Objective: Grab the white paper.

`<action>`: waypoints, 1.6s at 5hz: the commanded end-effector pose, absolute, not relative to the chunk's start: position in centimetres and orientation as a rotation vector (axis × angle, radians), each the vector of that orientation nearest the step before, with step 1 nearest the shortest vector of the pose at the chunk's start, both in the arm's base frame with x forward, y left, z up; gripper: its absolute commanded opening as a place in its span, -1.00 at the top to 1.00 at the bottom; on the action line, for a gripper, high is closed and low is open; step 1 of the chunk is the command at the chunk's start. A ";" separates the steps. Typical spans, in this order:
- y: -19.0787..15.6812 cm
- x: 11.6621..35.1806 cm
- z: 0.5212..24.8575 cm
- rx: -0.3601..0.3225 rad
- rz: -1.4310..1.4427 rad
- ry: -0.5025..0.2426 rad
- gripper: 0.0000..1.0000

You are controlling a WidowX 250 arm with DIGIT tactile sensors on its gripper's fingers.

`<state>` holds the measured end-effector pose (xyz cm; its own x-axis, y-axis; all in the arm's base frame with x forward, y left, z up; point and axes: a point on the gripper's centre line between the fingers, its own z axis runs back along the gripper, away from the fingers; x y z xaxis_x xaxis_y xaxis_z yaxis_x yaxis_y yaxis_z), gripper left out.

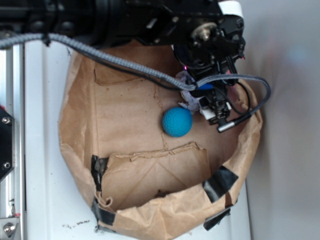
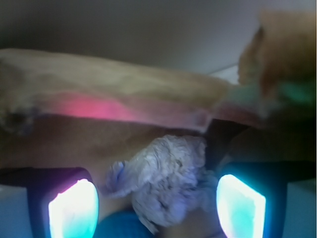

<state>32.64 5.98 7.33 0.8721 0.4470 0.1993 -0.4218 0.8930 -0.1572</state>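
Observation:
The white paper (image 2: 168,181) is a wrinkly off-white wad lying on the brown bag floor. In the wrist view it sits between my two glowing fingers, closer to the right finger (image 2: 241,206) than the left finger (image 2: 74,210), with a gap on the left side. My gripper (image 2: 157,208) is open around it. In the exterior view the gripper (image 1: 206,102) hangs low at the bag's far right, and only an edge of the paper (image 1: 188,101) shows beside it. The teal ball (image 1: 177,121) lies just left of the paper and shows at the bottom of the wrist view (image 2: 119,225).
The big brown paper bag (image 1: 130,115) forms a walled tray with black tape (image 1: 220,181) at its corners. Its wall (image 2: 124,94) rises just beyond the paper. A grey cable (image 1: 125,62) crosses above the bag. A metal rail (image 1: 10,150) runs along the left.

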 end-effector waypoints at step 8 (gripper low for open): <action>2.9 28.5 14.1 -0.096 0.322 -0.424 1.00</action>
<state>27.82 1.93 12.14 0.8915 0.3195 0.3212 -0.2920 0.9473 -0.1316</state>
